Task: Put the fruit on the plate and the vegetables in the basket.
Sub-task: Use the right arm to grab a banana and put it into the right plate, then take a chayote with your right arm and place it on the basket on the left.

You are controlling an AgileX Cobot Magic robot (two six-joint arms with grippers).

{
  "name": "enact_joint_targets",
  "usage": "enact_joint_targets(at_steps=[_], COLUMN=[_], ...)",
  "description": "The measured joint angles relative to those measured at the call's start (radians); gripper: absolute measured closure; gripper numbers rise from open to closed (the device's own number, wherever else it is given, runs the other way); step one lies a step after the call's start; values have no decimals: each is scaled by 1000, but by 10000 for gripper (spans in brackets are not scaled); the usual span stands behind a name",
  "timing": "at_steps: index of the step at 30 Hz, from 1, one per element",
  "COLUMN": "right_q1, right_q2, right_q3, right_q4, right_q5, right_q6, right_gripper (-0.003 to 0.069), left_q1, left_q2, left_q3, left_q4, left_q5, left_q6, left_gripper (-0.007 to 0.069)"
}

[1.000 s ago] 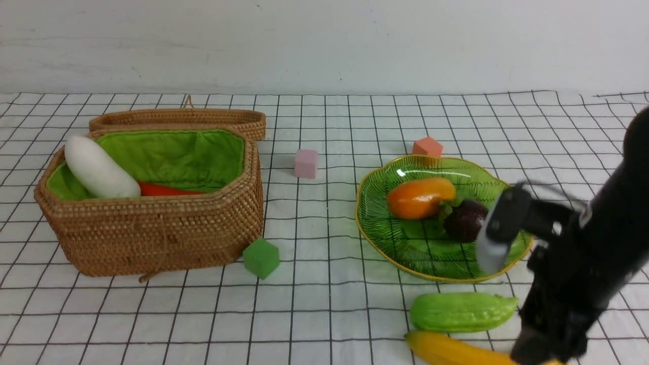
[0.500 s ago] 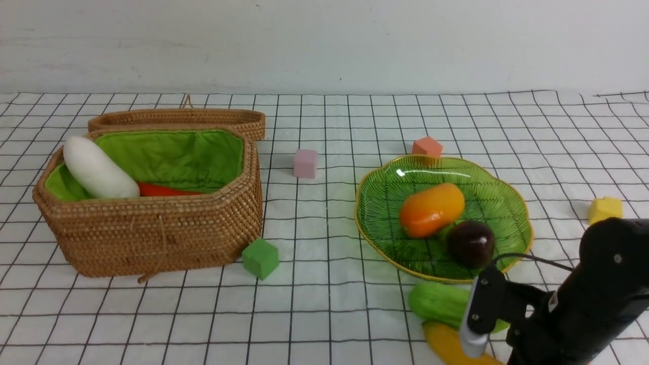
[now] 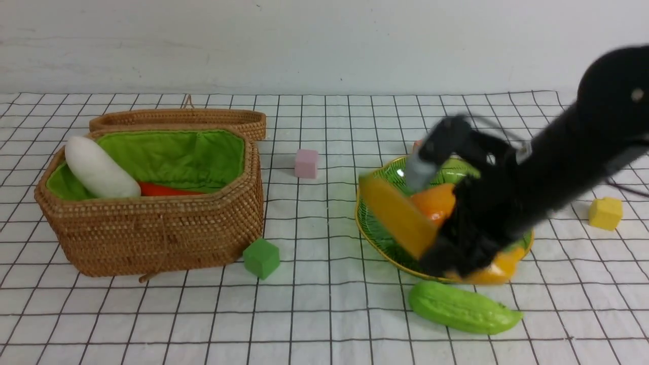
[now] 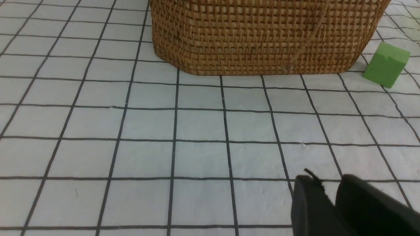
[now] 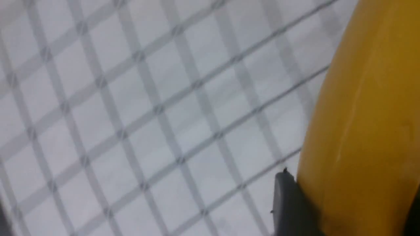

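Front view, left first: basket [image 3: 152, 238] sits open with the lid laid back, so vegetables can drop straight in. Radish [image 3: 99, 170] leans on its left wall, with the red pepper [image 3: 165, 191] beside it. Left gripper [image 4: 333, 203] is low over the cloth in front of the basket, jaws close together, empty, likely parked clear. Green cube [image 3: 261, 257] and pink cube [image 3: 306, 163] are loose distractors. Right gripper [image 3: 446, 248] pinches the banana [image 3: 395, 213] around mid-length, probably for balance, tilted above the plate [image 3: 381, 238] at its left rim; blurred. Mango [image 3: 436, 200] is on the plate; mangosteen is hidden behind the arm. Gourd [image 3: 461, 307] lies on the cloth just in front of the plate, by my judgement the last vegetable left. Yellow cube [image 3: 605, 213] is far right.
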Motion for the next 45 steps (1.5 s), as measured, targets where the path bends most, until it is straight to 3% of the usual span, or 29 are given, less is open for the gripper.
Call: enact_joint_targets(at_steps=[1, 2, 3, 6, 12, 15, 18, 22, 25, 28, 36, 41, 45], right_q1=[-29, -37, -64, -101, -92, -91, -91, -93, -110, -136, -166, -160, -160], right_q2=[30, 39, 75, 173, 340, 403, 429, 433, 394, 323, 46, 46, 76], right_q3=[-69, -77, -124, -184, -191, -191, -191, -191, -191, -191, -127, 45, 158], right_q4=[19, 21, 42, 124, 184, 238, 280, 303, 296, 261, 3, -46, -65], right_q5=[-61, -68, -119, -243, -394, -450, -478, -478, -425, -351, 100, 90, 6], right_q6=[153, 172, 320, 598, 802, 855, 863, 806, 757, 679, 143, -14, -51], right_gripper=[337, 337, 337, 337, 337, 330, 275, 57, -13, -14, 68, 67, 68], left_q1=[0, 0, 0, 0, 0, 0, 0, 0, 0, 0, 0, 0, 0], left_q2=[0, 0, 0, 0, 0, 0, 0, 0, 0, 0, 0, 0, 0], left_q3=[0, 0, 0, 0, 0, 0, 0, 0, 0, 0, 0, 0, 0], left_q4=[0, 0, 0, 0, 0, 0, 0, 0, 0, 0, 0, 0, 0], left_q5=[0, 0, 0, 0, 0, 0, 0, 0, 0, 0, 0, 0, 0], left_q6=[0, 0, 0, 0, 0, 0, 0, 0, 0, 0, 0, 0, 0], left_gripper=[499, 499, 497, 493, 491, 491, 490, 484, 481, 481, 473, 469, 464])
